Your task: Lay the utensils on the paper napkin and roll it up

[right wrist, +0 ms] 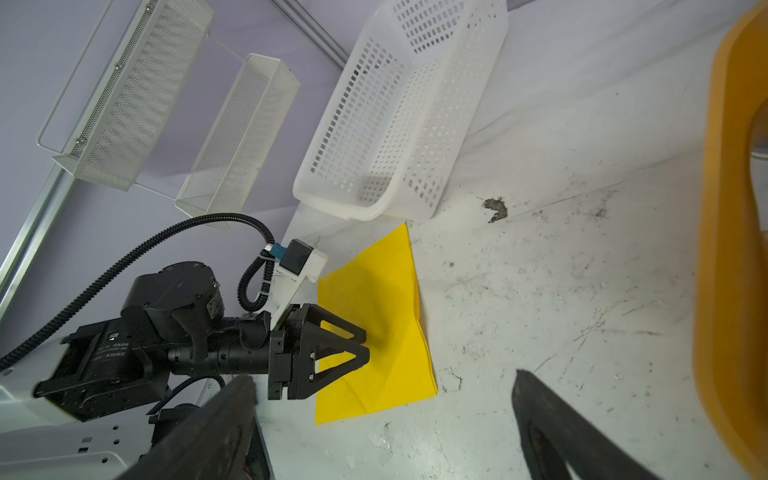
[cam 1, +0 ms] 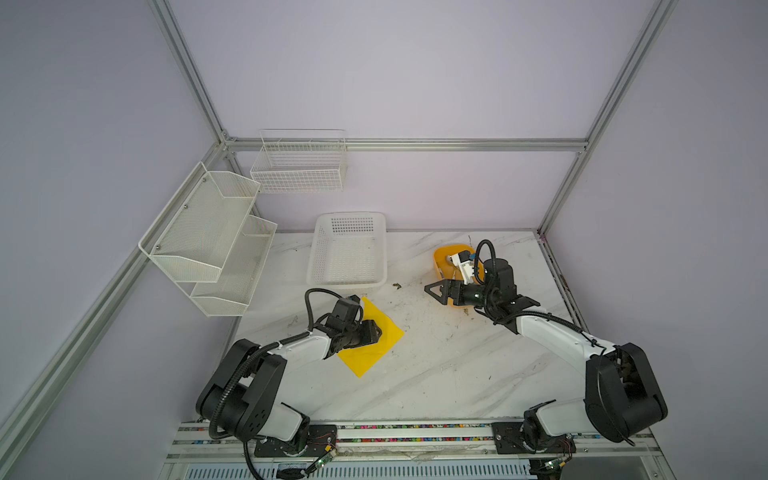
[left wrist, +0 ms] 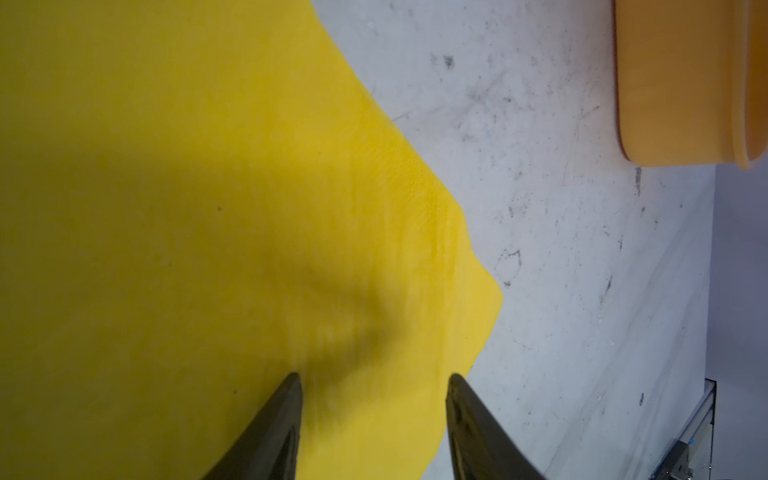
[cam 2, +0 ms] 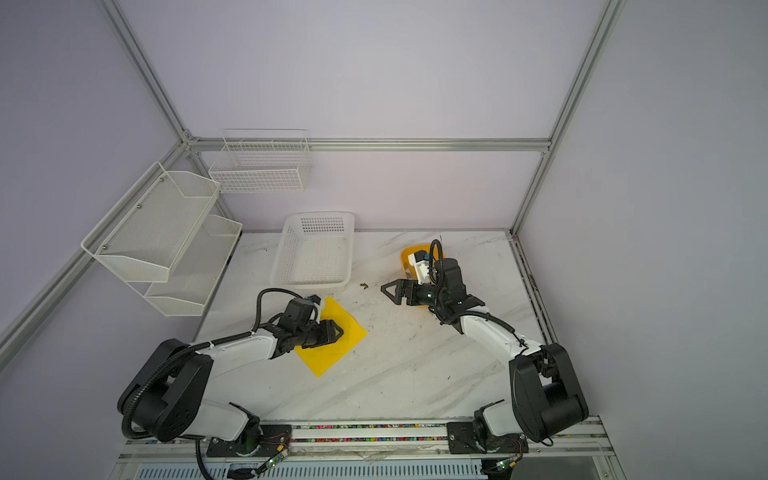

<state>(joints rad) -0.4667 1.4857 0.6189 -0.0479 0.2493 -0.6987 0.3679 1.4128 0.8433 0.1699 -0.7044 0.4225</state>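
One bright yellow paper napkin (cam 1: pixel 388 338) lies flat and corner-on upon the marble table (cam 1: pixel 436 365), just in front of one white plastic basket (cam 1: pixel 316 253). Two grippers show. The left gripper (left wrist: pixel 374 378) sits low over the napkin's middle, jaws parted, with only wrinkled paper between the tips. The right gripper (cam 1: pixel 434 296) hangs spread wide and empty beside one orange tub (cam 1: pixel 439 257). The tub's inside is mostly hidden, so I cannot make out the cutlery. Two white racks hang on the walls: one two-tier mesh shelf (cam 1: pixel 199 232) and one wire basket (cam 1: pixel 297 166).
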